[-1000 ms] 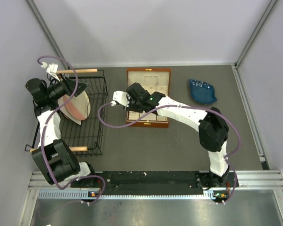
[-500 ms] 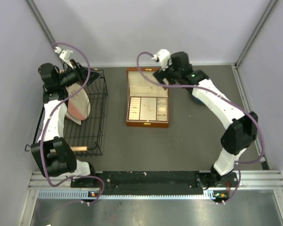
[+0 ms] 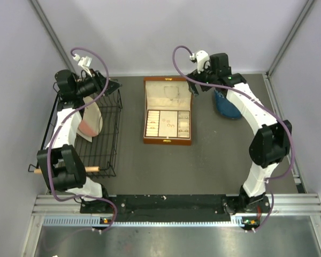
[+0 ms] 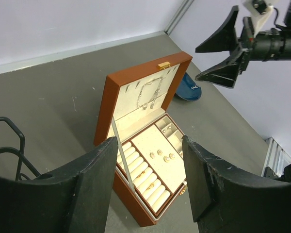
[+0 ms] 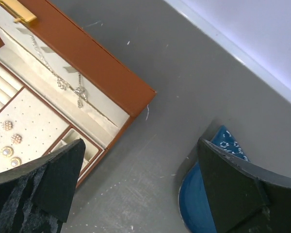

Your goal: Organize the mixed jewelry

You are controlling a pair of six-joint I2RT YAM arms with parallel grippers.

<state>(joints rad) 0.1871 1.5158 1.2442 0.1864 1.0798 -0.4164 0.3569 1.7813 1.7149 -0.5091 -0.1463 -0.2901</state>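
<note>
The brown wooden box (image 3: 168, 140) lies open mid-table, its cream lid upright behind it. A thin silvery necklace (image 4: 149, 92) with a small pendant (image 5: 80, 102) hangs on the lid lining. Two tiny gold rings (image 4: 141, 174) sit on the ring rolls of the tray, and several round studs (image 4: 160, 154) rest on the panel beside them. My left gripper (image 3: 111, 85) hovers open and empty above the rack's back right corner, left of the box. My right gripper (image 3: 193, 88) is open and empty, raised just right of the lid, with bare table between its fingers (image 5: 63, 170).
A black wire rack (image 3: 109, 140) with wooden handles stands at the left and holds a cream and pink dish (image 3: 89, 121). A blue patterned dish (image 3: 229, 107) sits right of the box, partly under my right arm. Pale walls close in the back and sides.
My right arm lifted off the box tray, swung to the back right and opened wide. My left gripper shifted back and right over the rack.
</note>
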